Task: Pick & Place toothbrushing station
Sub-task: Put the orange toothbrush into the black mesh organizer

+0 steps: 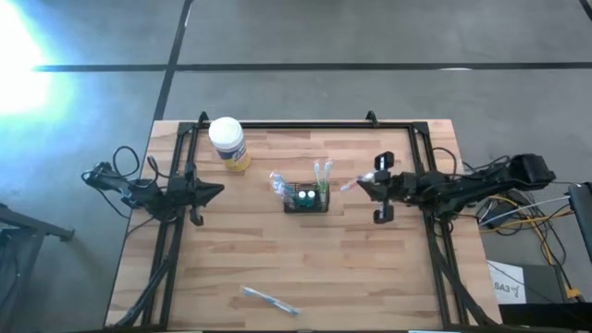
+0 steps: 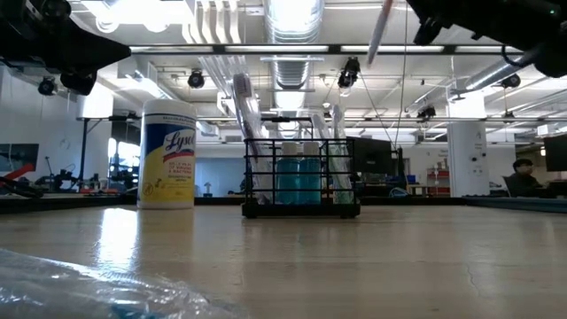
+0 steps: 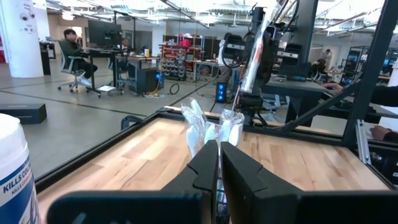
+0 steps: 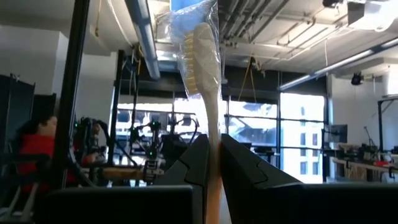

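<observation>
High view: a wrapped toothbrush lies at six o'clock; the toothbrushing station sits mid-surface. Left hand at nine o'clock, pressed together, idle. Right wrist view: right hand pinches a toothbrush. Likely next: lower it into a compartment.

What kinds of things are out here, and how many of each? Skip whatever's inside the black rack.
Wipes jar: 1
Black rack: 1
Wrapped toothbrushes: 2 (one loose on the table at, one at held by the right gripper)
Total: 4
</observation>
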Available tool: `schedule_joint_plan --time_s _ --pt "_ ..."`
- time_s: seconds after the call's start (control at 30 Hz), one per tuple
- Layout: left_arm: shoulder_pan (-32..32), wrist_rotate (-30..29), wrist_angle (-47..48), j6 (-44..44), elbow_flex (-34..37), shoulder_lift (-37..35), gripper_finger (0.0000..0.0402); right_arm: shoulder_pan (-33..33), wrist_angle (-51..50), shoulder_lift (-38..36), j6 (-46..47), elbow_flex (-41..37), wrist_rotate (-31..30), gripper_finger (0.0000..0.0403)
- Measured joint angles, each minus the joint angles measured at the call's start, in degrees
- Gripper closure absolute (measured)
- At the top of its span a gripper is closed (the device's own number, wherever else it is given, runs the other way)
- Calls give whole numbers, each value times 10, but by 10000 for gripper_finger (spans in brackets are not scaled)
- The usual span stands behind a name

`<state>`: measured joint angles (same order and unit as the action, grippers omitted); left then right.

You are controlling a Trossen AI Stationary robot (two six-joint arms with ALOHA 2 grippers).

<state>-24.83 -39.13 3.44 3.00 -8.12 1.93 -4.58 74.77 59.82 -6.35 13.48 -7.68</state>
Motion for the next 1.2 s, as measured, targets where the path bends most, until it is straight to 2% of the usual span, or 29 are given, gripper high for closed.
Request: schedule_joint_plan --time_s 0.33,0.53,0.8,0.97,1.2 --pt "0 0 0 7 0 0 378 0 27 133 21 62 -28 380" --pt "0 1 0 14 0 0 378 0 41 184 37 67 -34 380" --pt "0 1 0 17 4 0 378 0 96 253 50 49 -90 380" --pt "0 1 0 17 9 0 378 0 147 313 62 48 -105 380" --pt "0 1 0 18 9 0 378 -1 150 374 73 50 -159 380"
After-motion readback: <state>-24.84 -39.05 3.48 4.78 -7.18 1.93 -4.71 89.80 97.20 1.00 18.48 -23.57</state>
